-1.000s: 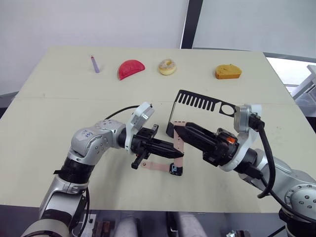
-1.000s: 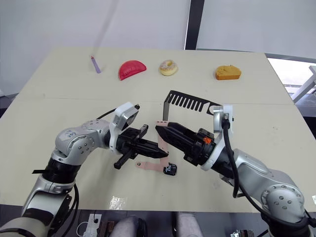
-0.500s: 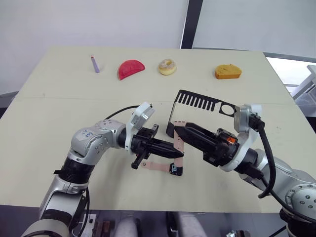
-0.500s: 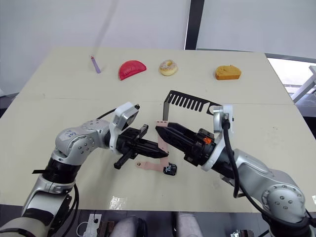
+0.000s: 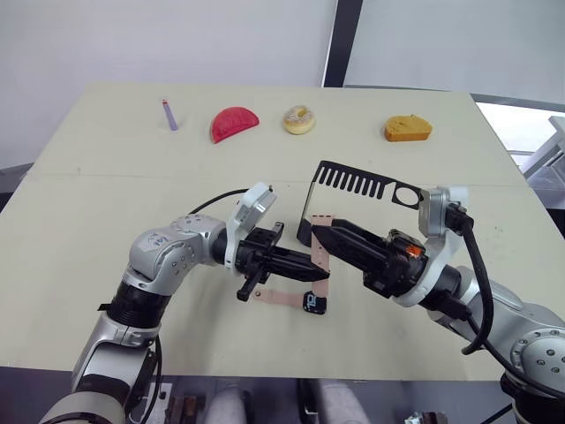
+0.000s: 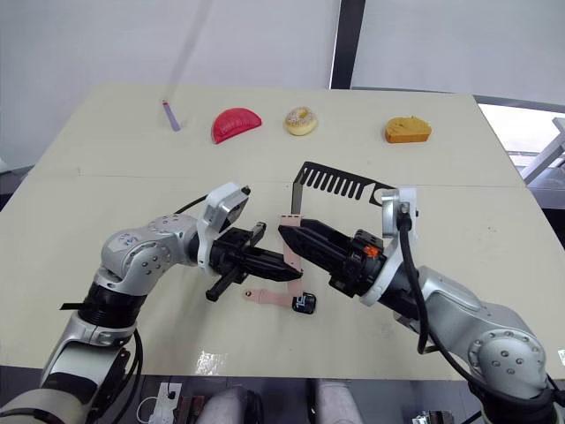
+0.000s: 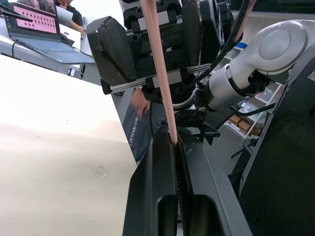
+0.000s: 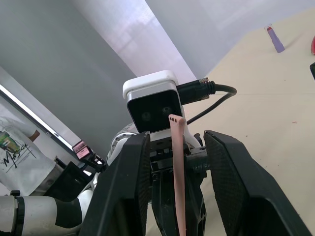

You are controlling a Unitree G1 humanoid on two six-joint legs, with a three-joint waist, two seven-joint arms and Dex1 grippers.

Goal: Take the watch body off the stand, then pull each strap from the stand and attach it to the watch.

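Observation:
My left gripper (image 5: 311, 275) is shut on a pale pink strap (image 7: 157, 64) that stands upright above the table. The strap's upper part rises between the spread fingers of my open right gripper (image 5: 320, 235), as the right wrist view shows it (image 8: 177, 162). Apart from this strap and lower down sits the small black watch body (image 5: 313, 304), on or just above the table. A second pink strap (image 5: 278, 298) runs flat from the watch body toward the left. The black stand (image 5: 353, 181) with its comb-slotted arm stands just behind both grippers.
Along the table's far side lie a purple stick (image 5: 169, 115), a red slice (image 5: 233, 123), a bagel (image 5: 298, 119) and an orange-yellow piece (image 5: 407, 129). The table's front edge (image 5: 265, 364) runs close below the grippers.

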